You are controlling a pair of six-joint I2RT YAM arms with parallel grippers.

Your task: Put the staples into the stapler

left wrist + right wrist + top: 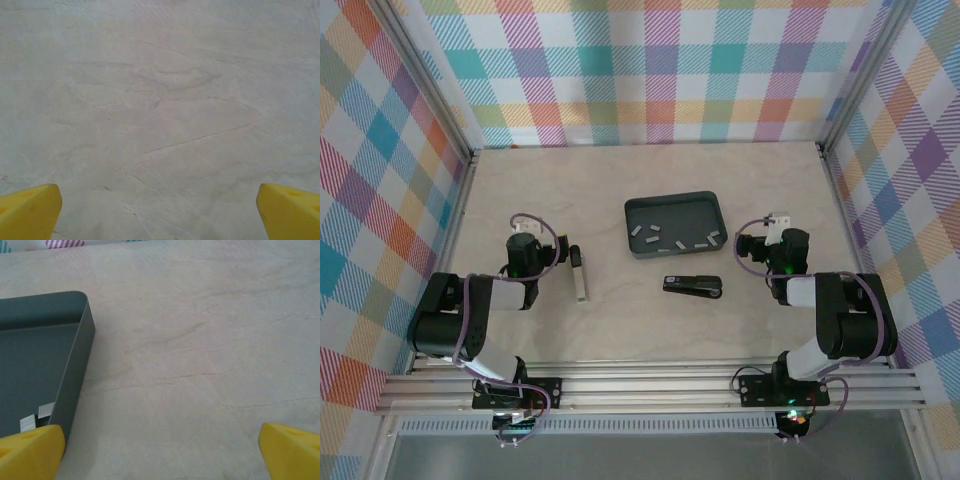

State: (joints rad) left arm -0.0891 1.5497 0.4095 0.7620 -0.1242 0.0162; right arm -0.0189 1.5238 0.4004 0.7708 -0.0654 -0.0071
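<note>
Several staples (pixel 649 235) lie as small light-grey strips inside a dark grey tray (pixel 672 198) at mid-table. In the right wrist view two staples (pixel 45 410) show in the corner of the tray (pixel 74 376). A black stapler (pixel 693 286) lies flat in front of the tray. My left gripper (pixel 526 243) hovers at the left, and its yellow fingers (pixel 27 210) stand wide apart over bare table. My right gripper (pixel 778 240) sits to the right of the tray, open, with one fingertip (pixel 30 447) beside the tray's wall. Both grippers hold nothing.
A second stapler-like thing (pixel 580 273), black at its far end with a long light-grey bar, lies just right of my left gripper. Checkered walls enclose the table on three sides. The arm bases and a metal rail (pixel 650 385) run along the near edge.
</note>
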